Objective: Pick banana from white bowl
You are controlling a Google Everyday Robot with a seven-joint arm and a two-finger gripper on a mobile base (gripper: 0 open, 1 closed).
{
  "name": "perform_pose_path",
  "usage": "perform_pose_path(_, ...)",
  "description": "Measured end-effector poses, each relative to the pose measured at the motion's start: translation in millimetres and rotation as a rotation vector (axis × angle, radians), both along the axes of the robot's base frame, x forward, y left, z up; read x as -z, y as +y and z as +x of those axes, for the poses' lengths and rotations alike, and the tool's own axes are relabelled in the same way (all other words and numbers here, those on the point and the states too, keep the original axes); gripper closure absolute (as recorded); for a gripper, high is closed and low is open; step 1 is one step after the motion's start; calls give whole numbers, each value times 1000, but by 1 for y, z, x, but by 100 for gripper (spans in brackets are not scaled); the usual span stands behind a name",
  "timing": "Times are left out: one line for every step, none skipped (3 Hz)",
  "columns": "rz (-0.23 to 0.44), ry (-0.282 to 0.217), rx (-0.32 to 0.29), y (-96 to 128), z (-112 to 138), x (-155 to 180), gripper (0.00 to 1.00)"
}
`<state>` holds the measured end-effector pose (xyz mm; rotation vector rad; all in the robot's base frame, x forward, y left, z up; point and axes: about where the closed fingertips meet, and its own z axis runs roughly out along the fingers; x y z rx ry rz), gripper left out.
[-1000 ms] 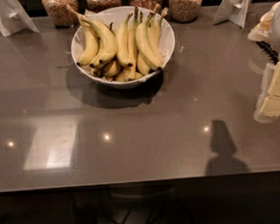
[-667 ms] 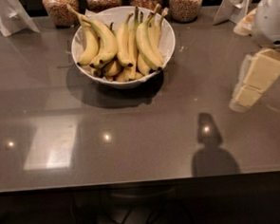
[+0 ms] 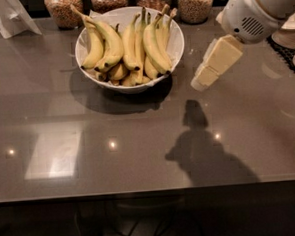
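A wide white bowl (image 3: 135, 88) stands at the back middle of the grey table. It holds several long yellow bananas (image 3: 153, 47) leaning upright, with short stubby ones beneath them. My gripper (image 3: 203, 78), cream-coloured on a white arm, hangs above the table just right of the bowl, tilted down and to the left. It is apart from the bowl and holds nothing that I can see.
Several glass jars (image 3: 196, 4) of grains line the back edge behind the bowl. A white paper stand (image 3: 11, 15) is at the back left. Stacked off-white dishes (image 3: 288, 31) sit at the right edge. The table's front edge (image 3: 152, 191) runs across the lower view.
My arm has come in from the right edge, moving left and toward the bowl. Its shadow on the table has shifted left too. The bowl and bananas have not moved.
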<state>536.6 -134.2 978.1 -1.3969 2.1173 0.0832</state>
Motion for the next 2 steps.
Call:
perform_pose_path(71,-11,30,35,36,2,0)
perform_pose_path(77,-9,35,38,37,2,0)
